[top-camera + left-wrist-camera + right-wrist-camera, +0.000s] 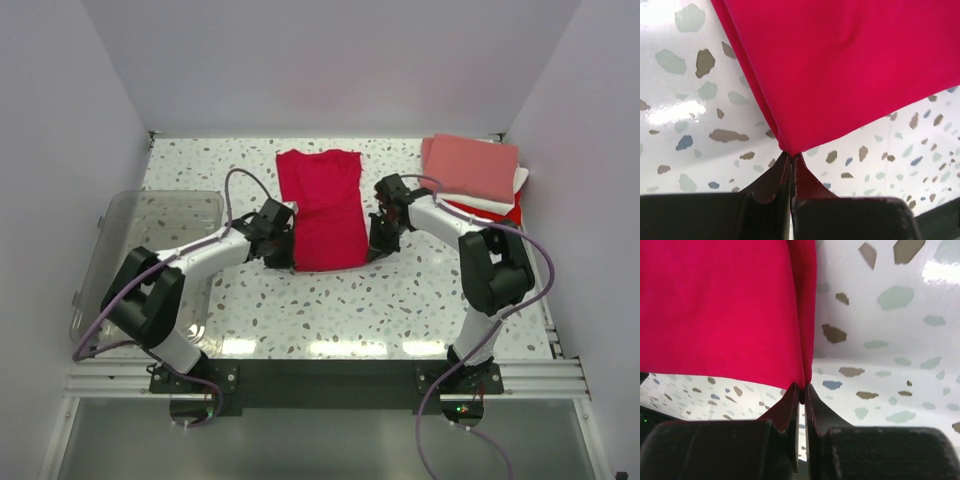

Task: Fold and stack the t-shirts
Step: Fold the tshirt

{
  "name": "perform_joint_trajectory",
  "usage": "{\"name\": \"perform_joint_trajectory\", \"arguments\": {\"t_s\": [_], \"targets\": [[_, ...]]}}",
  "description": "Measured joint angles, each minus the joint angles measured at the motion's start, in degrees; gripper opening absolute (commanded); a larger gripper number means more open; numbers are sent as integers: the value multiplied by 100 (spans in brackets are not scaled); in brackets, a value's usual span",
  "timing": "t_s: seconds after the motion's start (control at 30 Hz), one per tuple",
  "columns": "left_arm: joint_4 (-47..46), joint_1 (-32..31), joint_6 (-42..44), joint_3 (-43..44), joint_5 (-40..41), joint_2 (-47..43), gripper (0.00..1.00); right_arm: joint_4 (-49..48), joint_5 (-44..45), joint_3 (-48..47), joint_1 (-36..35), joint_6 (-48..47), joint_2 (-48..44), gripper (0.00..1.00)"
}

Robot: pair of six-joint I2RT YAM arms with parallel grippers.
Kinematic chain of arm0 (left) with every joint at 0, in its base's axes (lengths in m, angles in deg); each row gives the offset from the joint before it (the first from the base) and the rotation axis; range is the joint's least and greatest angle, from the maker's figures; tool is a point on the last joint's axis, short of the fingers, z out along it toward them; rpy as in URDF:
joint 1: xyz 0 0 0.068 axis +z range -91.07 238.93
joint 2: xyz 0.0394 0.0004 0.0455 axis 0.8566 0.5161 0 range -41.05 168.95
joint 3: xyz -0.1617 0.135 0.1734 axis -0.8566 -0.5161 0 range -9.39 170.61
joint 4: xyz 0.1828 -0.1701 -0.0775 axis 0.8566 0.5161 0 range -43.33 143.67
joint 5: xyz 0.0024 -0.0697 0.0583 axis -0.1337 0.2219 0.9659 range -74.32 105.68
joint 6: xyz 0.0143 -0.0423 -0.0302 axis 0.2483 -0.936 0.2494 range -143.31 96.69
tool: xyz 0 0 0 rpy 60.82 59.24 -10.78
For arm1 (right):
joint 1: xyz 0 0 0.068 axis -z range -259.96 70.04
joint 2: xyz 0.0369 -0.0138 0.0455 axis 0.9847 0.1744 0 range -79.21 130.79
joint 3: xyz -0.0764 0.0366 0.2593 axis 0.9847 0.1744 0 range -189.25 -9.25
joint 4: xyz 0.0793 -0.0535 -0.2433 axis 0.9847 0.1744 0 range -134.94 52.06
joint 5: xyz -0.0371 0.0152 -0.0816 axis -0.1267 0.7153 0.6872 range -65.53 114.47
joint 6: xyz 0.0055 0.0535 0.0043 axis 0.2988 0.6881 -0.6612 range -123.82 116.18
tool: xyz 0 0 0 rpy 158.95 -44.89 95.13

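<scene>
A crimson-red t-shirt [325, 205] lies in the middle of the table, folded into a long strip, collar end far. My left gripper [283, 250] is shut on its near left corner [792, 142], held just above the table. My right gripper [377, 244] is shut on its near right corner [801, 377]. A stack of folded shirts stands at the far right: salmon-pink [472, 167] on top, white [500, 203] under it, red [512, 214] at the bottom.
A clear plastic bin [150, 255] stands at the left edge beside my left arm. White walls close the table on three sides. The terrazzo table top [400, 300] shows in front of the shirt.
</scene>
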Motion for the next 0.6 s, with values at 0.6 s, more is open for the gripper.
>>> {"name": "perform_joint_trajectory", "arguments": {"t_s": [0.6], "targets": [[544, -365, 308, -815, -824, -2551, 0, 1499, 127, 428, -570, -212, -2229, 0]]}}
